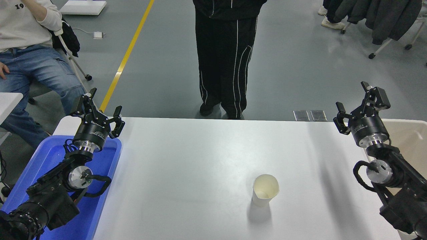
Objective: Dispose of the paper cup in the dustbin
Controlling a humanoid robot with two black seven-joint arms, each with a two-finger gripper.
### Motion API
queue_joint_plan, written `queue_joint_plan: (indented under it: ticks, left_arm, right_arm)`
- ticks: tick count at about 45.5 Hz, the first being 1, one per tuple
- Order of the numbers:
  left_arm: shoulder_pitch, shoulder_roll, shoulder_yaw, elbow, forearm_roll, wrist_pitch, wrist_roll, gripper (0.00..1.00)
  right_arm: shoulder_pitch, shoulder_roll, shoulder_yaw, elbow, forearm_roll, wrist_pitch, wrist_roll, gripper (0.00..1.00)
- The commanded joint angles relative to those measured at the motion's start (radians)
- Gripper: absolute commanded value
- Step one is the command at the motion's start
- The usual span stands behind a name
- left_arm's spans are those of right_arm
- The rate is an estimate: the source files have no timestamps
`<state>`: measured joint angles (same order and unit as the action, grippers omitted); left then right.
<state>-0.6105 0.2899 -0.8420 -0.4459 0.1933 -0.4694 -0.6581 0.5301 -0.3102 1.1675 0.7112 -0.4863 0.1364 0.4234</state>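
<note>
The paper cup [265, 190] is small, white and tapered, with a cream inside. It stands upright on the white table [206, 160], right of the middle and near the front. The beige dustbin [408, 133] shows at the right edge, partly hidden by my right arm. My right gripper [357, 101] is open and empty, raised at the table's far right, well away from the cup. My left gripper [98, 108] is open and empty, parked at the left over a blue tray.
A blue plastic tray [50, 156] lies at the table's left under my left arm. A person in black trousers [225, 56] stands at the table's far edge. A seated person in jeans [36, 70] is at the far left.
</note>
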Motion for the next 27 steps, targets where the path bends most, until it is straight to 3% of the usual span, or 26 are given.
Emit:
queue_joint_plan:
  ticks: [1,27]
  left_arm:
    - [0.0,0.0,0.0,0.0,0.0,0.0,0.002,1.0]
    - [0.0,0.0,0.0,0.0,0.0,0.0,0.0,1.0]
  right_arm:
    - [-0.001,-0.001,0.0,0.001,0.0,0.0,0.0,0.99]
    - [-0.032,0.0,0.006,-0.001,0.006,0.006,0.002,0.99]
